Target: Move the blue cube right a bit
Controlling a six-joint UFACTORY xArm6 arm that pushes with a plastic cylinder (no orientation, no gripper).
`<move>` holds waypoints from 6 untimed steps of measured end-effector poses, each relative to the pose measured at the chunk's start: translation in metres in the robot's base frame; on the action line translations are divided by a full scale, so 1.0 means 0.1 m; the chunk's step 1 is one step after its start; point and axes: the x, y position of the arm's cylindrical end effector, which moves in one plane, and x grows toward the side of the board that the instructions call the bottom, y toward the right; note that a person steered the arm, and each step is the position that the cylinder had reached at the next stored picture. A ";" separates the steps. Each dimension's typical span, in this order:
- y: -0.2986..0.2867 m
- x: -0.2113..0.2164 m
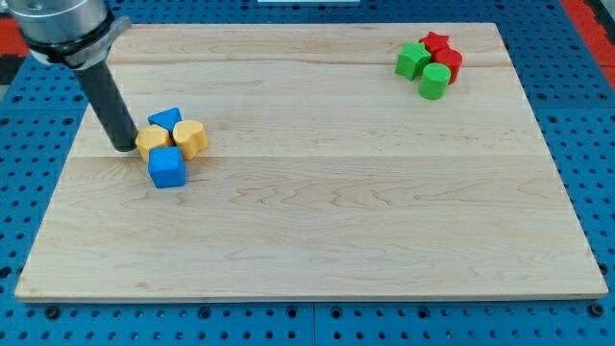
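Observation:
The blue cube [167,167] lies at the left of the wooden board [317,192], at the bottom of a small cluster. Above it sit a yellow block [152,140] and a second yellow block [191,138], with a blue triangular block [166,119] at the top of the cluster. My tip [126,148] rests on the board just left of the left yellow block, touching or nearly touching it, and up-left of the blue cube.
At the board's top right is a second cluster: a green cube [413,61], a red star block [437,42], a red block [449,63] and a green cylinder [433,82]. A blue pegboard [586,115] surrounds the board.

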 end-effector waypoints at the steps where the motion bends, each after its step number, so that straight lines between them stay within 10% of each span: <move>1: 0.03 0.00; 3: -0.42 0.32; 6: 0.67 0.76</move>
